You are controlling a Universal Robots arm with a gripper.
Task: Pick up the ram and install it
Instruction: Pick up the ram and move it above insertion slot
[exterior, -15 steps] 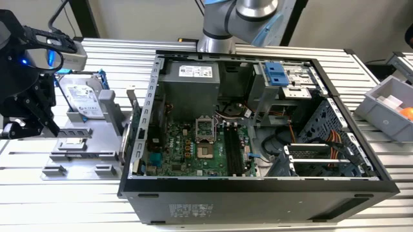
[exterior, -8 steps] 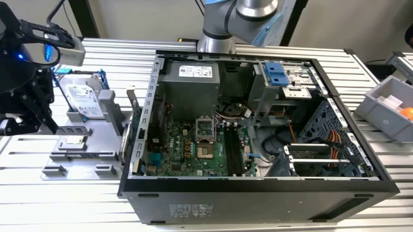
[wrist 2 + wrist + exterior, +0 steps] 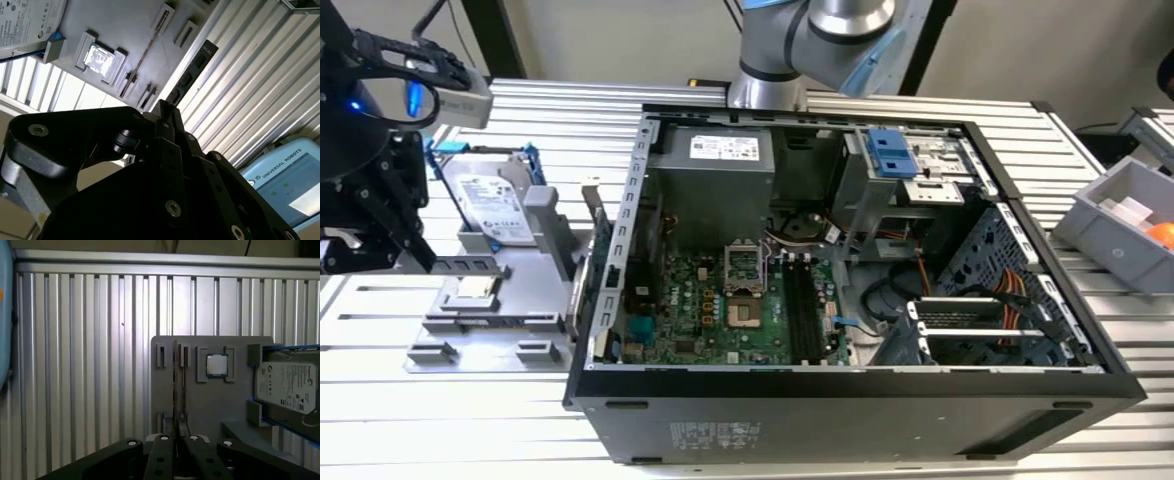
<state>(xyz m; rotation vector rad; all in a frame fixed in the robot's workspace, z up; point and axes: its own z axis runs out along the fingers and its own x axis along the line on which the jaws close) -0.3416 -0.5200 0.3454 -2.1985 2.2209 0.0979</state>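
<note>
The gripper [image 3: 165,106] is pinching the ram [image 3: 194,74], a thin dark stick that is showing black chips in the second wrist view and appearing edge-on in the first wrist view. The fingers are hiding its near end. Beneath it, a grey holder tray [image 3: 215,405] is sitting on the ribbed metal table [image 3: 75,365]. The computer case [image 3: 854,300] is lying open at the exterior view's centre.
</note>
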